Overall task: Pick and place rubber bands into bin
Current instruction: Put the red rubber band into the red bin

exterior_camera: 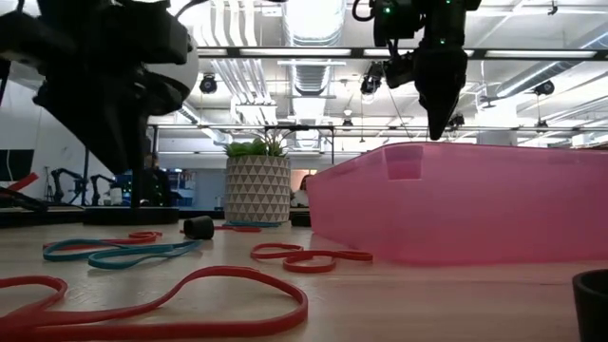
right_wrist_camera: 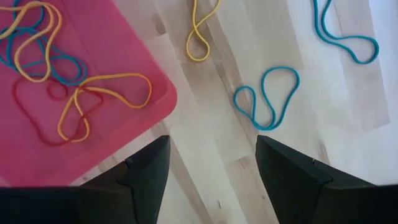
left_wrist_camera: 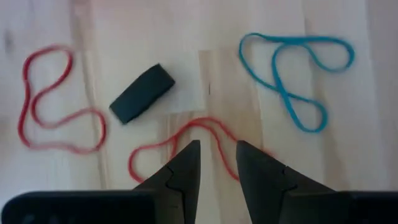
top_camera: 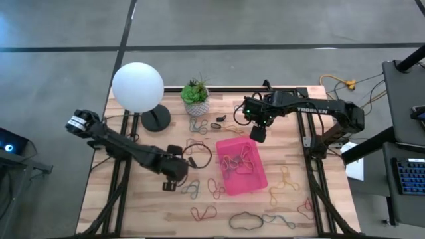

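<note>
Table (top_camera: 292,212) is pale wood planks w/ a smooth matt finish, grain visible. Bin (top_camera: 255,179) looks like translucent pink plastic, bit glossy. Rubber bands (left_wrist_camera: 298,74) are thin matt elastic, floppy. Plant pot (exterior_camera: 256,190) has a matt white faceted surface. Gripper fingers (right_wrist_camera: 298,180) look like dark matt plastic, tbh.

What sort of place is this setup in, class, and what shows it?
Probably a robotics lab or workshop: exposed ceiling ducts overhead, other robot arms in the background, and a keyboard on a side desk beside the wooden table.
</note>
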`<state>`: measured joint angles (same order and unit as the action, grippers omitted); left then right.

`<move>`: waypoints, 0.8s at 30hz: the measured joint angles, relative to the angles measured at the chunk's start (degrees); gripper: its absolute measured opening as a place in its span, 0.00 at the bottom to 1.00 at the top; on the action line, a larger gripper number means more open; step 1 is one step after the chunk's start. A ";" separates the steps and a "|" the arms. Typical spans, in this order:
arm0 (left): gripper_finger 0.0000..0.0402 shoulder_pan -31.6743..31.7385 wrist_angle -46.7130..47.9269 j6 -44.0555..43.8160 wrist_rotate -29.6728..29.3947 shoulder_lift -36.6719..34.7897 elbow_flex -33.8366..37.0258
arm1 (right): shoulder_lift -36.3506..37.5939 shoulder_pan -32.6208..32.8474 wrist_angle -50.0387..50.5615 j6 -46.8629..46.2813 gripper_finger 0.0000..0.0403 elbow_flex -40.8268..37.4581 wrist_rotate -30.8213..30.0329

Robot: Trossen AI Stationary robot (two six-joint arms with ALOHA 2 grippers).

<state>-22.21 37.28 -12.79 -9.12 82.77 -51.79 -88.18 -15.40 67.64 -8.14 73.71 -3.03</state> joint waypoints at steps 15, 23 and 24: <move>0.22 6.78 -2.15 23.78 9.09 5.64 0.90 | 0.04 0.00 1.13 -3.87 0.56 0.00 -0.04; 0.22 7.27 -4.70 25.60 8.53 5.71 2.14 | 0.04 0.00 0.61 -6.10 0.56 0.00 -0.13; 0.22 7.27 -5.30 25.61 8.50 5.71 2.44 | 0.04 0.00 0.55 -6.36 0.56 0.00 -0.13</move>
<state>-14.94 31.98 12.82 -0.62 88.49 -49.35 -88.14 -15.40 68.18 -14.49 73.71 -3.16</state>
